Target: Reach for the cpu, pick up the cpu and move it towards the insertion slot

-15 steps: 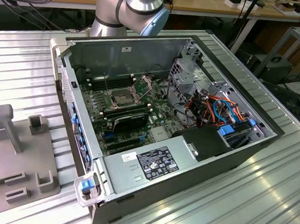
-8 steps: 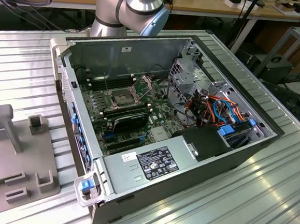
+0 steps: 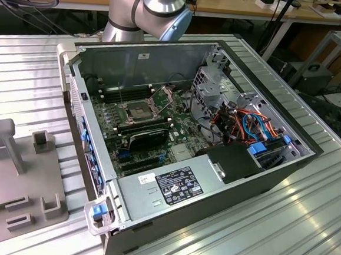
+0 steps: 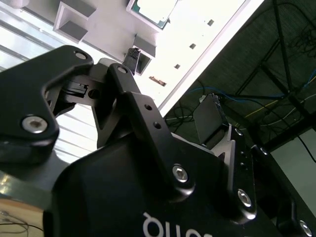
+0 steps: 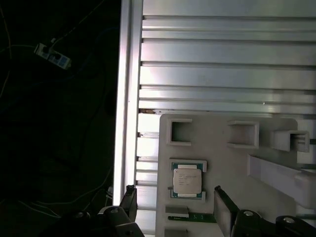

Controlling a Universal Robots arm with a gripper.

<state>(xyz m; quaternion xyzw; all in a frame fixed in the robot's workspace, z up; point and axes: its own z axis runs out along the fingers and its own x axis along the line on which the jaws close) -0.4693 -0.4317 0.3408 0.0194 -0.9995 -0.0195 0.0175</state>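
Observation:
The cpu (image 5: 187, 180) is a small pale silvery square lying flat in a green-cornered pocket of a light grey fixture plate (image 5: 222, 163). In the first wrist view my gripper (image 5: 176, 207) hovers over it, open, with one dark finger on each side and nothing between them. In the second wrist view the cpu (image 4: 157, 10) lies beyond the black gripper (image 4: 170, 89) head. The insertion slot (image 3: 137, 110) is the metal-framed, dark-centred socket on the motherboard inside the open computer case (image 3: 151, 226), its thin bracket raised. The arm (image 3: 150, 8) rises behind the case.
The fixture plate (image 3: 13, 174) with raised blocks and pockets lies at the exterior view's left on the ribbed aluminium table (image 3: 280, 230). Inside the case are a black expansion card (image 3: 149, 139), a drive cage (image 3: 212, 86) and bundled cables (image 3: 247, 125). The table edge (image 5: 126, 98) drops to a dark floor.

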